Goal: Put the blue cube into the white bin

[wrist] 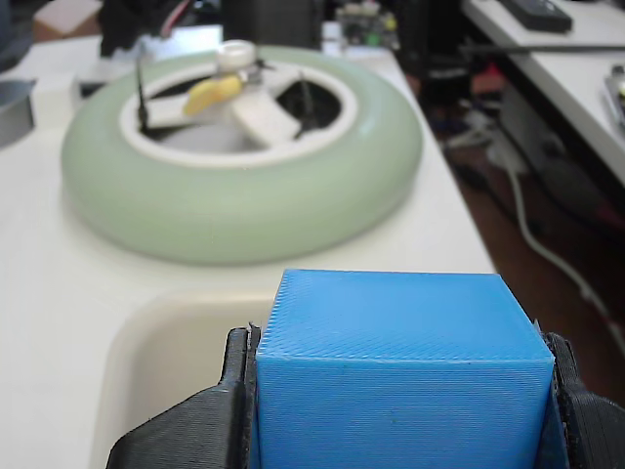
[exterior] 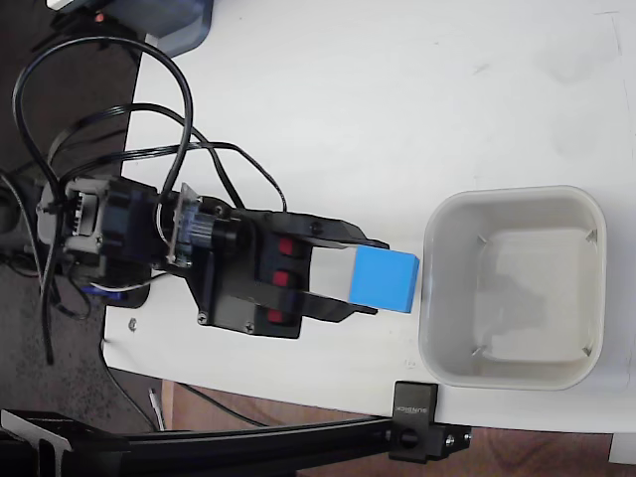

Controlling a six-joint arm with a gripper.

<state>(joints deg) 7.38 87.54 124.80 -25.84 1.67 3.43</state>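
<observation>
Carrying cube, nearly at the bin wall

Gripping check first: gripper (exterior: 370, 280) is clenched on the blue cube (exterior: 386, 279), one finger on each opposite face. In the wrist view I see the black fingers (wrist: 200, 430) pressed flat against the cube's (wrist: 398, 376) sides, so the hold looks square, not on a corner. That reads as deliberate: flat faces should give the pads full contact and keep the cube from twisting.

Fixed view has the arm lying across the table (exterior: 378, 89) from the left, cube leading, pointed at the white bin (exterior: 514, 288). Cube's front face sits just beside the bin's left wall and, as I read it, not yet over the opening. I can't judge height above the table from this top-down angle.

Wrist view fills that gap partly: the bin's (wrist: 156, 337) rim and hollow show below and ahead of the cube, so I judge the cube is lifted and the bin is directly in line. It also shows a pale green ring (wrist: 244, 156) on the table beyond the bin, with white and yellow bits in its centre. The fixed view doesn't show that at all.

Fixed view alone shows the bin is empty, plus the cable loops (exterior: 109, 109) behind the arm and a black clamp (exterior: 415, 422) at the table edge.

My call: transport phase, release not yet due.
</observation>
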